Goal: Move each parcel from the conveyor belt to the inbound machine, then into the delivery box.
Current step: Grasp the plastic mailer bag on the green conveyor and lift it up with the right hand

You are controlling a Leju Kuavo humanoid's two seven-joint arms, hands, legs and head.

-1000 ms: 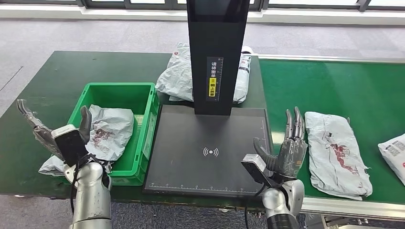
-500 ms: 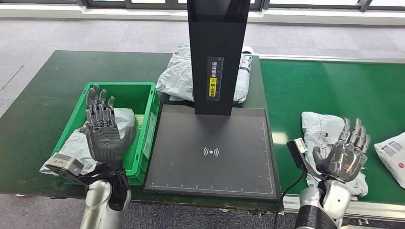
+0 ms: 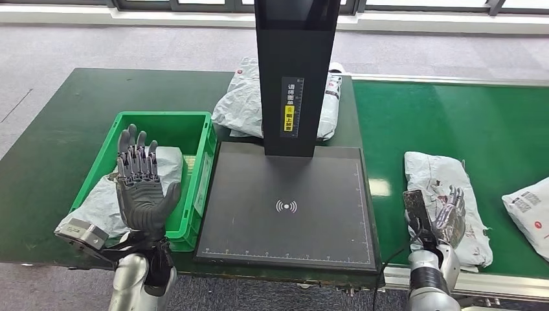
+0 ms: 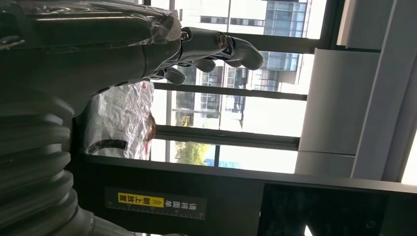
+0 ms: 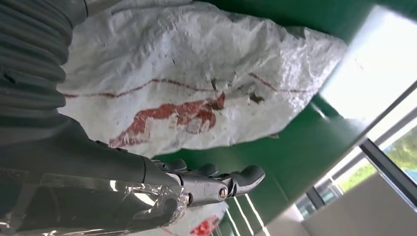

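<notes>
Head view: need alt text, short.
The robot's right hand hangs open over a crumpled grey plastic parcel on the green conveyor belt. Its left hand is raised open, palm to the camera, before a green plastic crate, beside the black scanner platform.

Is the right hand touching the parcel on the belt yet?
Cannot tell. In the head view the right hand overlaps the parcel, hiding any contact. The right wrist view shows the fingers open beside it, with green belt behind them.
</notes>
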